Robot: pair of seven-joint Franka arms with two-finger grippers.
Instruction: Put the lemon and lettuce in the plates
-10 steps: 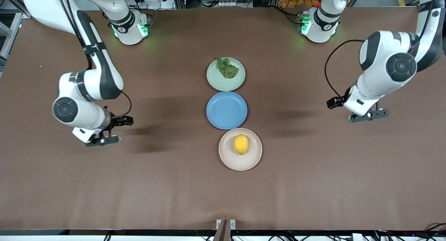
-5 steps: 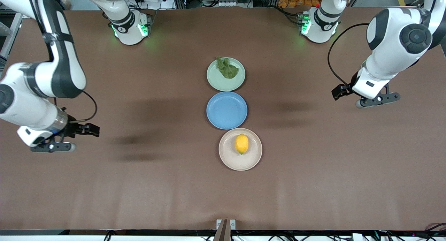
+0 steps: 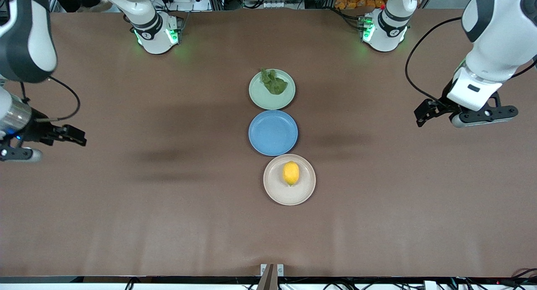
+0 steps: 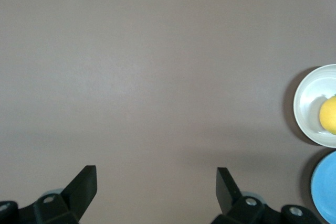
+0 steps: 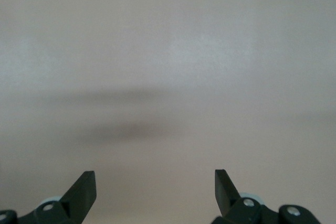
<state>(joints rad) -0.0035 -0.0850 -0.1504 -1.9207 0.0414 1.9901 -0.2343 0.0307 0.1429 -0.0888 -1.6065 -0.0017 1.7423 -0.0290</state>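
You have three round shallow plates in a line down the middle of the front frame on the brown counter point(image 3: 168, 223). The pale green plate point(image 3: 262, 97), uppermost, carries the lettuce point(image 3: 273, 82), a dark, wrinkled leaf lying toward its upper rim. Below it sits the blue plate point(image 3: 273, 132), with nothing in it. Lowest, the beige-white plate point(image 3: 289, 191) holds the lemon point(image 3: 290, 173), a smooth oval resting near the plate's middle.

Your left gripper point(image 3: 482, 115) hangs over bare counter at the right edge of the frame, level with the gap between the green and blue plates, wrist pointing down. Its own camera shows the black jaws spread wide and holding nothing, with the beige-white plate and lemon at that picture's right edge. Your right gripper point(image 3: 16, 153) hangs at the left edge of the front frame, partly cut off, over bare counter; its wrist camera likewise shows the jaws wide apart and empty above plain matte counter.
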